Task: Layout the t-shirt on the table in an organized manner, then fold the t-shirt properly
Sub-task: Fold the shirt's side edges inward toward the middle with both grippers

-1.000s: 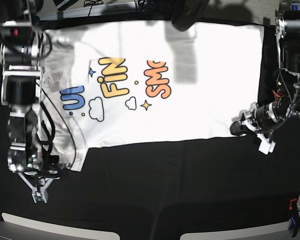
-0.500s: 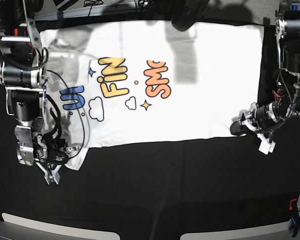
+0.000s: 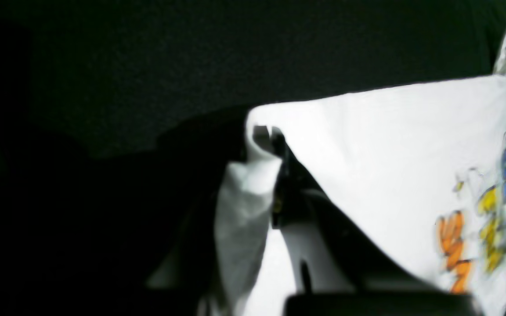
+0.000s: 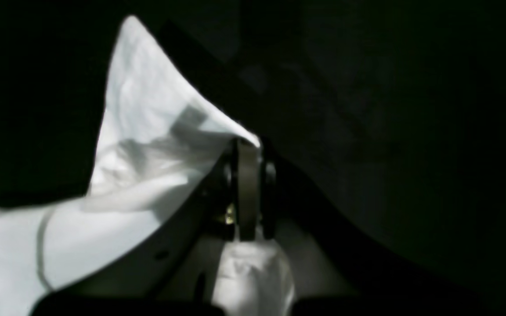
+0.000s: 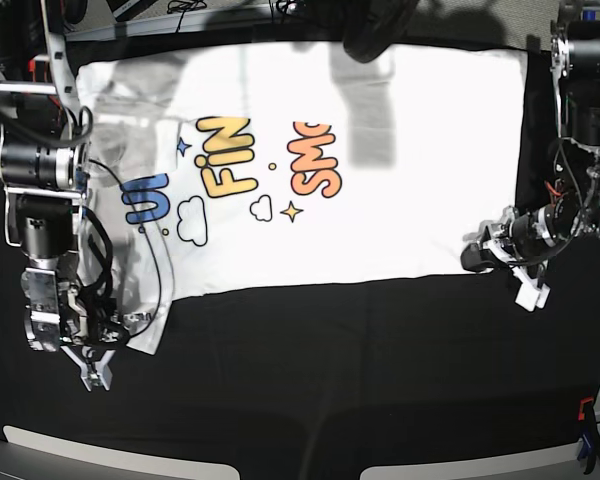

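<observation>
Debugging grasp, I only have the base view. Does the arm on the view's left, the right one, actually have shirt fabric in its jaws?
Observer: Yes. The right wrist view shows the right gripper shut on a white corner of the t-shirt.
Operator: Left one?
Observer: Left wrist view: the left gripper is shut on a shirt corner too.
Operator: Is the cloth lifted?
Observer: At the right gripper it peaks up off the black table.
</observation>
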### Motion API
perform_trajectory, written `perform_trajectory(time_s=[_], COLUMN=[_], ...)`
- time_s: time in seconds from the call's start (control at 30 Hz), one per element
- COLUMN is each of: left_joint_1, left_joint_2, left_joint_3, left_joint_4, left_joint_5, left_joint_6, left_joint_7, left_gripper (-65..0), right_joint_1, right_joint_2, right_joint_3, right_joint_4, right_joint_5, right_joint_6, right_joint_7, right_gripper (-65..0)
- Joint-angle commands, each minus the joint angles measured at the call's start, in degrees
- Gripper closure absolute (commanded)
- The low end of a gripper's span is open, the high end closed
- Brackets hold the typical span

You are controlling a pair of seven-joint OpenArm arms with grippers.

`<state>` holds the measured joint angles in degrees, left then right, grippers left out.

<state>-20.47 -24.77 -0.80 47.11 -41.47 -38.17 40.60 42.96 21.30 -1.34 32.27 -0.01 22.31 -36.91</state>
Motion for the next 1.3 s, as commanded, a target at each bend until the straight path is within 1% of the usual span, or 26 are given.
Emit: perform_trajectory(time_s=[0.0, 0.03, 0.1, 0.2, 0.23, 0.27, 0.33, 0.37, 0.4, 0.53, 0.67, 0.73, 0.8, 0.87, 1.0, 1.07, 1.1, 1.17, 1.23, 1.27], left_joint_1=[-1.77, -1.77, -1.73, -1.33, -1.03, -0.57, 0.50, 1.20, 2.14, 6.97, 12.44, 15.04, 17.77, 20.50, 25.99, 28.70, 29.88, 31.56, 32.92, 33.51], left_joint_2=[-0.81, -0.81, -0.83, -0.81, -0.81, -0.83, -0.83, -0.85, -1.01, -1.79, -3.50, -4.17, -4.55, -4.83, -4.79, -4.79, -4.79, -4.79, -4.79, -4.79], left_joint_3=[-0.33, -0.33, -0.33, -0.33, -0.33, -0.33, -0.33, -0.33, -0.33, -0.33, -0.33, -0.35, -0.37, -0.59, -2.54, -3.89, -4.59, -5.73, -6.29, -6.32], left_joint_4=[2.45, 3.89, 7.26, 12.46, 14.14, 15.87, 19.37, 21.11, 22.93, 29.33, 35.17, 38.29, 41.83, 45.62, 53.22, 56.04, 56.85, 56.96, 56.74, 56.74], left_joint_5=[0.76, 3.37, 6.27, 6.49, 6.49, 6.49, 6.51, 6.51, 6.49, 6.51, 6.51, 6.54, 6.54, 6.54, 6.51, 6.54, 6.56, 6.64, 7.67, 8.48], left_joint_6=[-1.14, -1.07, -1.05, -0.85, -0.85, -0.85, -0.87, -0.87, -0.85, -0.87, -0.76, 0.57, 1.75, 1.70, 1.75, 1.95, 2.21, 2.36, 2.36, 2.36], left_joint_7=[-2.58, -3.41, -2.91, -0.92, -0.48, 0.00, 1.44, 1.84, 1.79, 1.77, 1.77, 1.81, 1.86, 2.32, 4.74, 4.81, 4.79, 4.85, 5.07, 5.11], left_gripper=[0.0, 0.0, 0.0, 0.0, 0.0, 0.0, 0.0, 0.0, 0.0, 0.0, 0.0, 0.0, 0.0, 0.0, 0.0, 0.0, 0.0, 0.0, 0.0, 0.0], right_joint_1=[2.60, 2.60, 2.58, 2.56, 2.56, 2.56, 2.38, 1.90, 1.16, -6.01, -16.61, -21.99, -27.32, -32.52, -41.79, -45.16, -46.38, -48.30, -49.55, -49.86], right_joint_2=[1.46, 1.95, 2.89, 4.15, 4.48, 4.74, 5.11, 5.38, 5.51, 6.84, 8.41, 8.55, 8.50, 8.52, 8.50, 8.50, 8.50, 8.15, 7.37, 6.82], right_joint_3=[0.22, 0.22, 0.22, 0.22, 0.22, 0.22, 0.22, 0.22, 0.22, 0.28, 0.94, 2.73, 5.57, 9.31, 19.21, 24.09, 26.16, 29.55, 31.71, 32.26], right_joint_4=[2.23, 3.34, 5.62, 8.44, 9.20, 9.99, 11.98, 13.40, 15.30, 27.17, 40.98, 46.71, 51.76, 56.30, 62.88, 64.06, 64.08, 64.08, 64.08, 64.08], right_joint_5=[0.02, 0.15, 0.72, 3.52, 4.37, 5.27, 7.15, 8.98, 10.67, 15.39, 15.61, 15.50, 15.50, 15.45, 15.47, 15.52, 16.13, 19.85, 22.86, 23.19], right_joint_6=[-0.04, -0.04, -0.04, 0.28, 1.51, 4.22, 12.11, 13.79, 14.47, 14.80, 14.60, 14.53, 14.49, 14.53, 14.58, 14.64, 14.71, 14.73, 14.82, 14.86], right_joint_7=[0.50, 0.17, -1.31, -3.65, -4.31, -4.57, -5.07, -6.16, -7.23, -9.77, -12.09, -12.66, -12.63, -12.66, -12.61, -12.13, -11.89, -12.00, -12.02, -12.02], right_gripper=[0.0, 0.0, 0.0, 0.0, 0.0, 0.0, 0.0, 0.0, 0.0, 0.0, 0.0, 0.0, 0.0, 0.0, 0.0, 0.0, 0.0, 0.0, 0.0, 0.0])
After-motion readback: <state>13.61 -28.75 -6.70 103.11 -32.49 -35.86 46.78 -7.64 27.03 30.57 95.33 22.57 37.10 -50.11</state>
